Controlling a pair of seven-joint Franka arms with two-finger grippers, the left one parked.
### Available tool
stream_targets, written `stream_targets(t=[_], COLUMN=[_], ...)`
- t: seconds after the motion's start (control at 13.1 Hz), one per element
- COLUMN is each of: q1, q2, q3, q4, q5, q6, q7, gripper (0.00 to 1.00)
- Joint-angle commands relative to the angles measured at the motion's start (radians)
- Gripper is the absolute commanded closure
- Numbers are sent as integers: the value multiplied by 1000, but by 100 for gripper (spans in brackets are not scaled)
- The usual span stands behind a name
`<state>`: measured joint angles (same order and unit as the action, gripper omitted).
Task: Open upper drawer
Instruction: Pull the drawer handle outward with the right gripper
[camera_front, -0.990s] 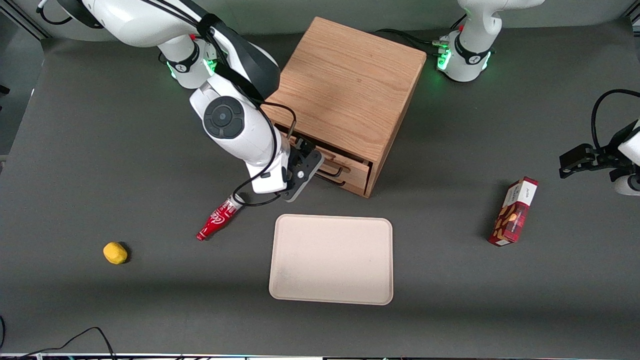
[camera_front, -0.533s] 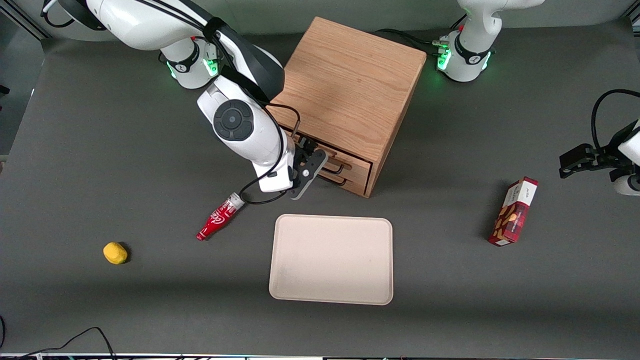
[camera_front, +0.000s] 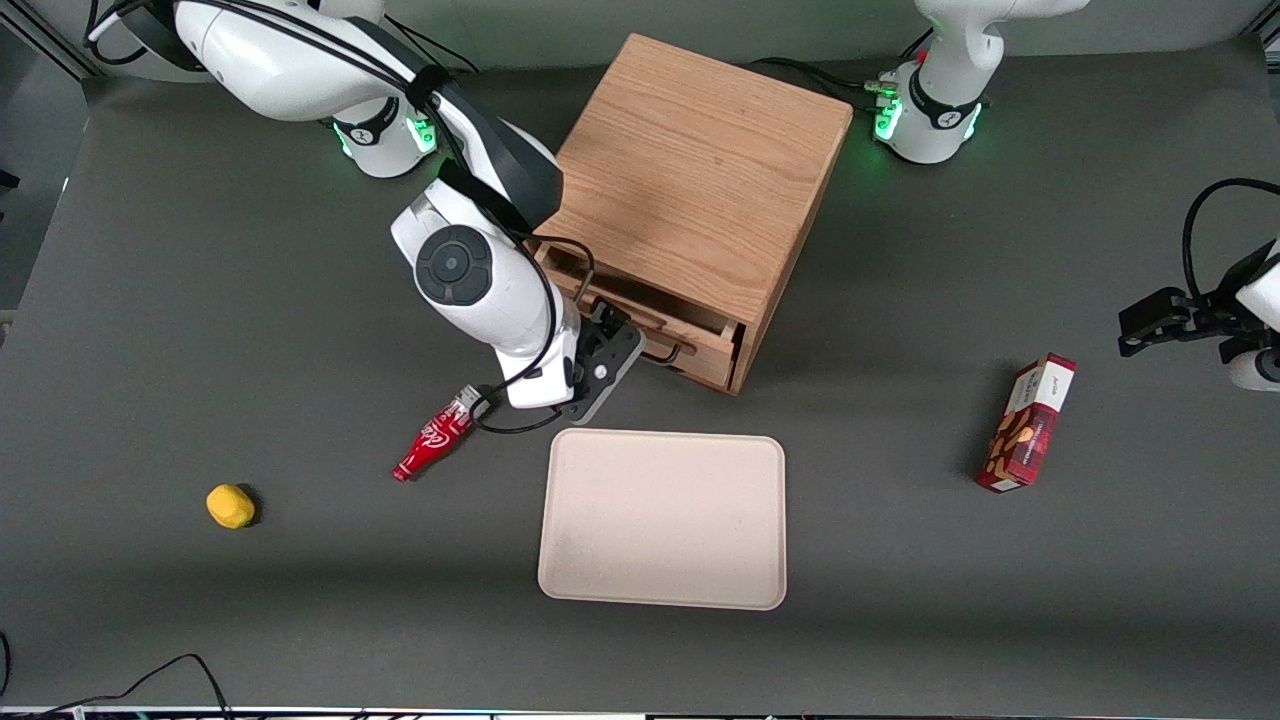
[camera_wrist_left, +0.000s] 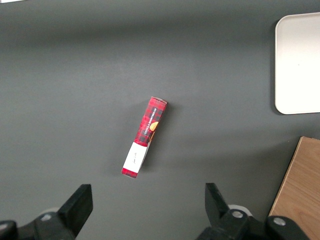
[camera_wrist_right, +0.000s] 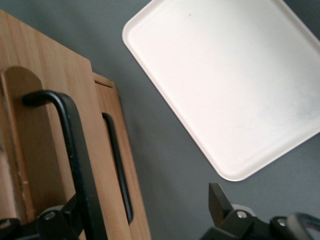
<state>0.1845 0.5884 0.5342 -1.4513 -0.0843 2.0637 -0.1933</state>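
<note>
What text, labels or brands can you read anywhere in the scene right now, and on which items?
Red bottle: white script lettering, too blurred to read.
Red plaid box: a line of print on its pale side panel, too small to read; the same holds in the left wrist view.
Oak cabinet, upper drawer, beige tray, yellow object: no text.
Gripper, at the upper drawer's handle: no readable marking.

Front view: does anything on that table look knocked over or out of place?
The red bottle lies on its side beside the gripper, not upright. The red box lies toward the parked arm's end. The upper drawer sticks out of the cabinet, but the gripper is at its handle.
</note>
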Motion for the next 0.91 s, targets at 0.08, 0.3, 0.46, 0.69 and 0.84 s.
stream_targets(t=[0.08,0.3,0.46,0.69,0.84], q1=[-3,-5,-7,-7,-7], q2=[7,13,16,33,36], q3=[-52,-92,-118,-166,-195], q4=[38,75,78,86,114], q5=[-25,-19,-17,-17,-15], q6=[10,22,62,128,127], q7=[-84,-120,-126,-170,-189], gripper=[0,0,0,0,0])
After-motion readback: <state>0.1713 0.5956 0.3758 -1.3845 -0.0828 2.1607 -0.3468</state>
